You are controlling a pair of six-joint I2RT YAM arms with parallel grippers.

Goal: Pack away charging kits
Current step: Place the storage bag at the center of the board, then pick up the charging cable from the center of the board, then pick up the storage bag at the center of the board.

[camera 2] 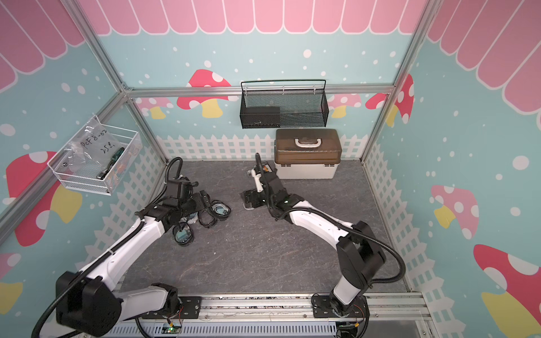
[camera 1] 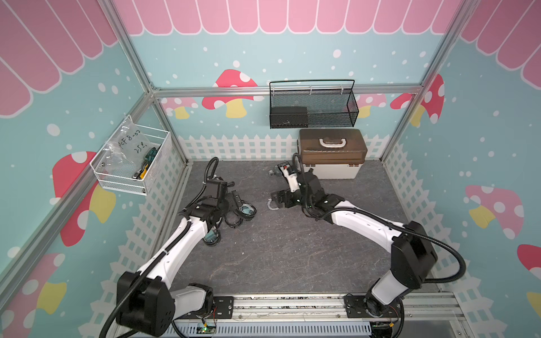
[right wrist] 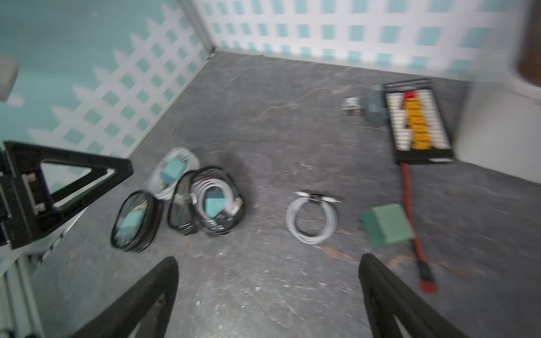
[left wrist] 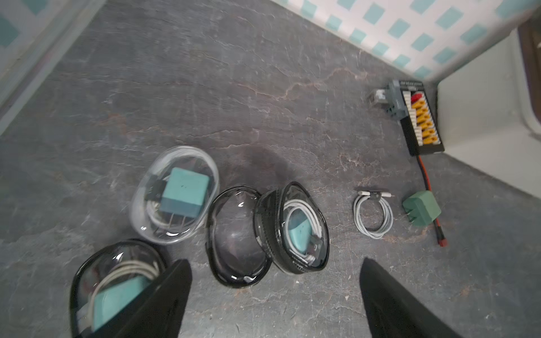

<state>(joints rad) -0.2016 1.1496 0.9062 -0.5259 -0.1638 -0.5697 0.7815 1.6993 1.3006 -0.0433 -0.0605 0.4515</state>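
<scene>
In both top views the slate floor (camera 1: 292, 257) lies bare across its middle and near side, so I have free room there. The fence-print wall (camera 1: 164, 187) runs close along my left arm, and the white box (camera 1: 330, 171) with its brown lid fills the back right. My left gripper (camera 1: 235, 200) hangs over the charging kits (camera 1: 244, 211) clustered near that wall. My right gripper (camera 2: 247, 200) hovers over mid-floor, in front of the box. From the left wrist, my left gripper (left wrist: 275, 263) stands spread wide, with nothing between its fingers. A closed pouch (left wrist: 117, 278) is half hidden behind one finger. Just ahead lie a clear oval case (left wrist: 175, 194) and an open black-rimmed pouch (left wrist: 292, 228), their long axes at a slant to each other. Apart from them, the white cable coil (left wrist: 373, 215) lies flat. The green plug adapter (left wrist: 421, 212) sits just beside it, prongs toward the coil, resting on the red-black wire (left wrist: 426, 178) of the connector board (left wrist: 421, 117). The right wrist view is blurred. There my right gripper (right wrist: 269, 259) is also spread and empty, and the coil lies ahead between its finger lines. The coil's strapped plug ends lie crosswise on its far edge.
</scene>
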